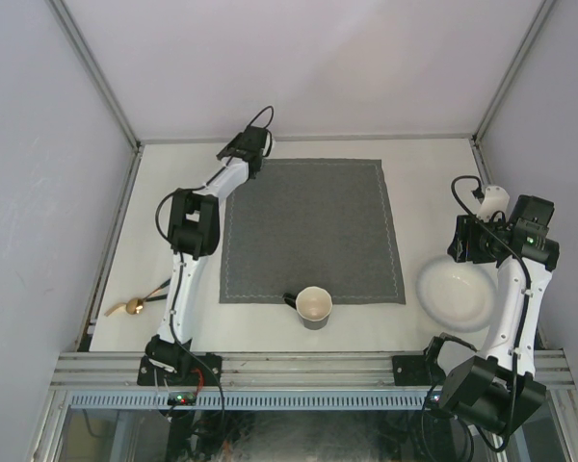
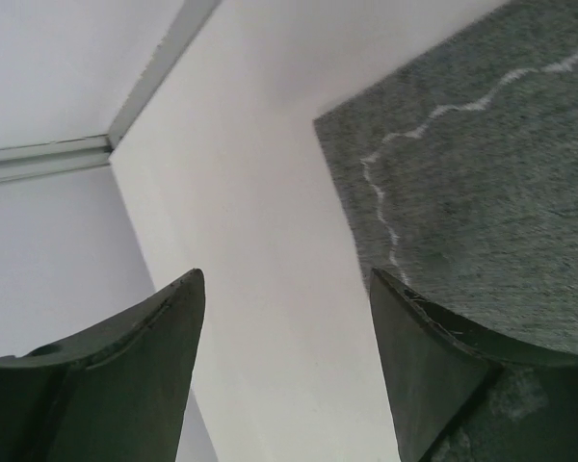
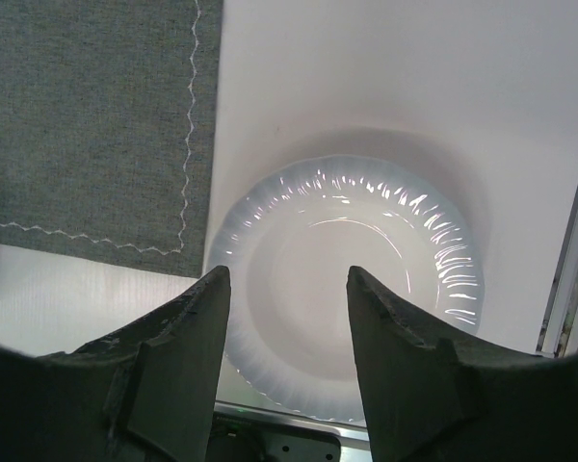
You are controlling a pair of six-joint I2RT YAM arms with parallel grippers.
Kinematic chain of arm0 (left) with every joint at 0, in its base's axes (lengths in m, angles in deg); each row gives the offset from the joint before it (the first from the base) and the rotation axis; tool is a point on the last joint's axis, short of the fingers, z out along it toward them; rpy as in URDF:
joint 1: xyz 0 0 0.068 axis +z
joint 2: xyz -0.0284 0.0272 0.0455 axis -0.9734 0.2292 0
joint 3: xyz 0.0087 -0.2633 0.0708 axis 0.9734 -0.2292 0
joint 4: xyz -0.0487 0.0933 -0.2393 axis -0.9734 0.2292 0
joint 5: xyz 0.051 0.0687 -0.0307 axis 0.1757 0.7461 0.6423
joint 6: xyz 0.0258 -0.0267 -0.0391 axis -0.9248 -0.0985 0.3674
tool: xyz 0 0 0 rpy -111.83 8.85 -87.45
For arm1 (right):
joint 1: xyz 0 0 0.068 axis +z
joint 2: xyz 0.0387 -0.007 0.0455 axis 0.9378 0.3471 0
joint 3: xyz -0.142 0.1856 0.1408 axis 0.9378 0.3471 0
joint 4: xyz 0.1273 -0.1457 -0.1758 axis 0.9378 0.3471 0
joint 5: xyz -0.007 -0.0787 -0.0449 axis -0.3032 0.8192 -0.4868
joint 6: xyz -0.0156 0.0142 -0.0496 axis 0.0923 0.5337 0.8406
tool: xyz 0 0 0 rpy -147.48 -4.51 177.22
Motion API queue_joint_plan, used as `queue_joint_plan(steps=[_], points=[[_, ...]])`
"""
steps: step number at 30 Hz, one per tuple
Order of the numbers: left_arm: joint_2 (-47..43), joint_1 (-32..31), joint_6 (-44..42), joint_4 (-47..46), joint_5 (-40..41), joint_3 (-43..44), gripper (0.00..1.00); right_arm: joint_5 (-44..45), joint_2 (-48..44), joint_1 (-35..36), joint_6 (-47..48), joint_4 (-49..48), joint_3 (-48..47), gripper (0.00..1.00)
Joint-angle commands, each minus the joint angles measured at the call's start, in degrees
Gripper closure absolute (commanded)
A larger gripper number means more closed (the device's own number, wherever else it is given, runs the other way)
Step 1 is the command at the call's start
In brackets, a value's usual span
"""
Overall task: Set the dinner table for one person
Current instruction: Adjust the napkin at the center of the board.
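**Setting for one: stock at this moment, near to far**

1. Cup (image 1: 314,307): dark, round, pale inside, handle to its left. Stood upright on the near hem of the mat, well to the left of the right claw (image 3: 286,279). Judged not yet in its final spot.
2. Spoon (image 1: 135,306): small, gold-coloured metal. Laid on bare tabletop well nearer than the left claw (image 2: 285,279), beside that arm's base. Untouched; judged awaiting pickup.
3. Plate (image 3: 443,260): white, round, glossy, w/ ribbed rim. Laid flat directly under the right claw, just off the mat's right edge. Right claw is spread, nothing between the jaws. It is hung over the plate's far rim, prob. to line up a rim grasp and shift the plate onto the mat.
4. Mat (image 1: 308,231): square grey cloth, white zigzag stitching. Lies between the two claws.
5. Left claw: spread and empty, at the mat's far-left corner, one finger over the cloth. Purpose there cannot be told.
6. Dinner table (image 1: 424,173): large, flat, off-white, matte, aluminium-railed. Spread beneath both claws; all the above is carried on it.
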Motion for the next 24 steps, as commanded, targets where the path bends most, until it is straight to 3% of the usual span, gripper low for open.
queue_joint_plan(steps=[1,3,8,24], points=[[-1.7,0.0,3.8,4.9,-5.7,1.2,0.25,-0.9,-0.8,0.1,-0.2,-1.3,-0.4,0.48],[-1.1,0.1,5.0,8.9,-8.7,4.0,0.24,-0.9,-0.6,0.2,-0.4,-1.4,-0.4,0.48],[1.2,0.1,4.1,10.8,-7.3,7.2,0.23,-0.6,-0.6,0.7,-0.8,-1.5,-0.4,0.48],[1.9,0.2,-3.4,3.5,2.2,3.8,0.19,-0.1,-0.3,1.6,-1.3,-1.7,-0.4,0.48]])
